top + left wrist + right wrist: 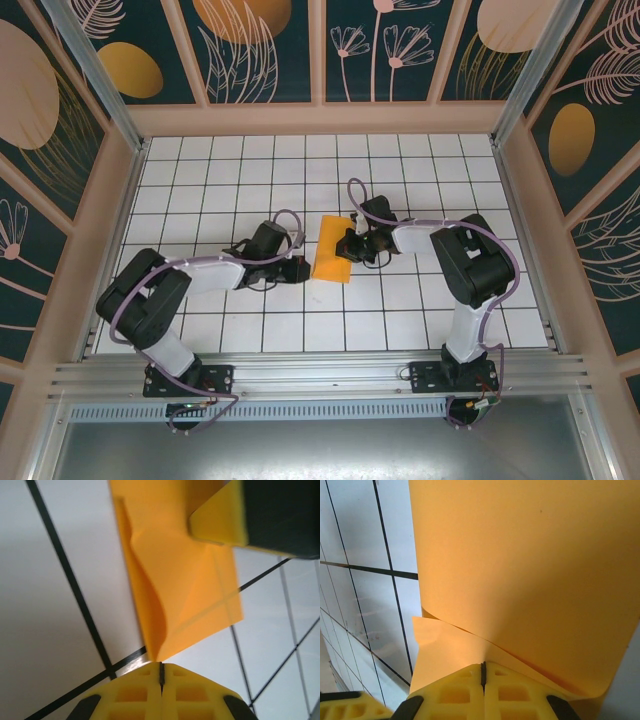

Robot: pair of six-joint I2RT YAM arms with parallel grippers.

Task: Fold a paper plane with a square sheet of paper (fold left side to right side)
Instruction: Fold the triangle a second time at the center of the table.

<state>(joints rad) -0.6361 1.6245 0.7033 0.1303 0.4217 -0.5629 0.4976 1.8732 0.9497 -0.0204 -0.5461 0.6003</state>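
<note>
Right hand (482, 666) pinches the thin bright orange square sheet of paper (332, 250) on the white tiled table (400, 320); left hand (161, 669) is clenched at its corner. Half-fold looks made, uncreased; plane folds remain.

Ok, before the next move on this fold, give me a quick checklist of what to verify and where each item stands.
1. Right gripper shut on the square sheet of paper: ok.
2. Left gripper shut: ok.
3. Left gripper actually pinching the sheet's corner: cannot tell; the corner ends right at its fingertips.
4. Layers lying flat: not ok; the top layer bulges along one edge in the left wrist view.
5. Sheet resting within the tiled table: ok.
</note>
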